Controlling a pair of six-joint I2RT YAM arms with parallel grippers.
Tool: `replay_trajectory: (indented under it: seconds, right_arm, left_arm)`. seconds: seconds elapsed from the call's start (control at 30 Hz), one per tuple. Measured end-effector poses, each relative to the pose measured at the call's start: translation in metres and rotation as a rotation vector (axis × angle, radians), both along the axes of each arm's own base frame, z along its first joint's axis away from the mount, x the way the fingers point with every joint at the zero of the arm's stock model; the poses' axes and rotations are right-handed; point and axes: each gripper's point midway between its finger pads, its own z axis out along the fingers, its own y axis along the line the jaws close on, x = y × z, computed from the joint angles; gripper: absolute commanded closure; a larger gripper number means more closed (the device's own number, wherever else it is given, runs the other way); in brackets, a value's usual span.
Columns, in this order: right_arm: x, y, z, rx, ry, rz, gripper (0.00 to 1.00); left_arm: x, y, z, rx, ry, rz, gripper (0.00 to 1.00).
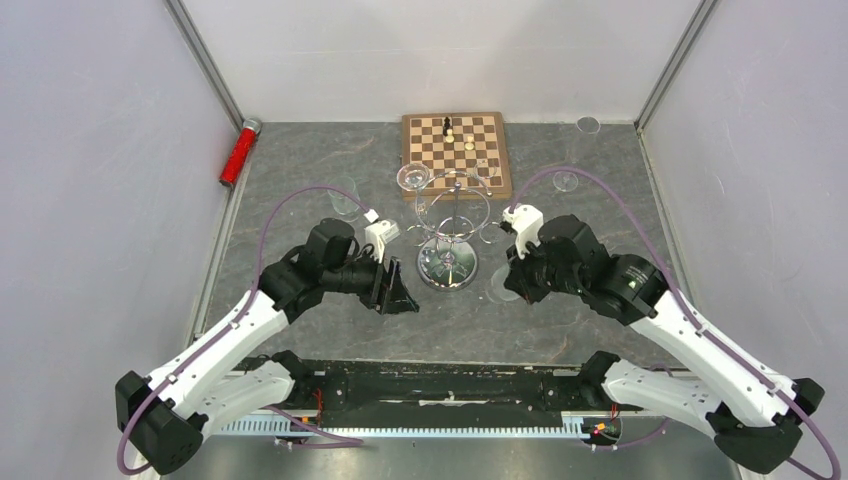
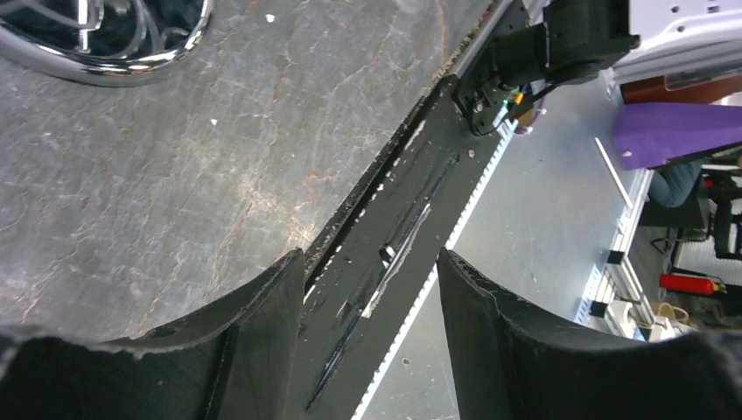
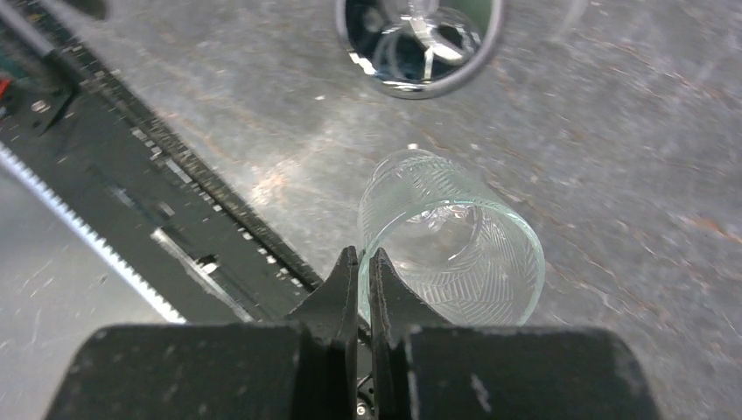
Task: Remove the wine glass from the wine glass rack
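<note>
The chrome wine glass rack stands mid-table on its round mirrored base; the base also shows in the left wrist view and the right wrist view. A clear wine glass sits at the rack's far-left loop. My right gripper is shut on the rim of a clear cut-pattern tumbler, just right of the base. In the top view this gripper holds that glass well above the table. My left gripper is open and empty, left of the base.
A wooden chessboard with a few pieces lies behind the rack. More clear glasses stand at the left and the far right corner. A red cylinder lies by the left wall. The black mounting rail runs along the near edge.
</note>
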Motion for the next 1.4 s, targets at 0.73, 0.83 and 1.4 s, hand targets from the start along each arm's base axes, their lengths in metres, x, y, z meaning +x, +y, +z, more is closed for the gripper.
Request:
replay_trajectory:
  seconds: [0.73, 0.83, 1.4]
  right_arm:
    - [0.135, -0.115, -0.024, -0.197, 0.020, -0.580, 1.00]
    - [0.151, -0.128, -0.031, -0.210, 0.032, -0.623, 1.00]
    - [0.214, -0.171, -0.058, -0.292, 0.050, -0.732, 1.00]
  left_arm:
    - [0.028, 0.026, 0.000, 0.133, -0.148, 0.149, 0.39]
    - [0.030, 0.031, 0.001, 0.148, -0.169, 0.171, 0.39]
    - [0.031, 0.039, 0.003, 0.158, -0.202, 0.208, 0.39]
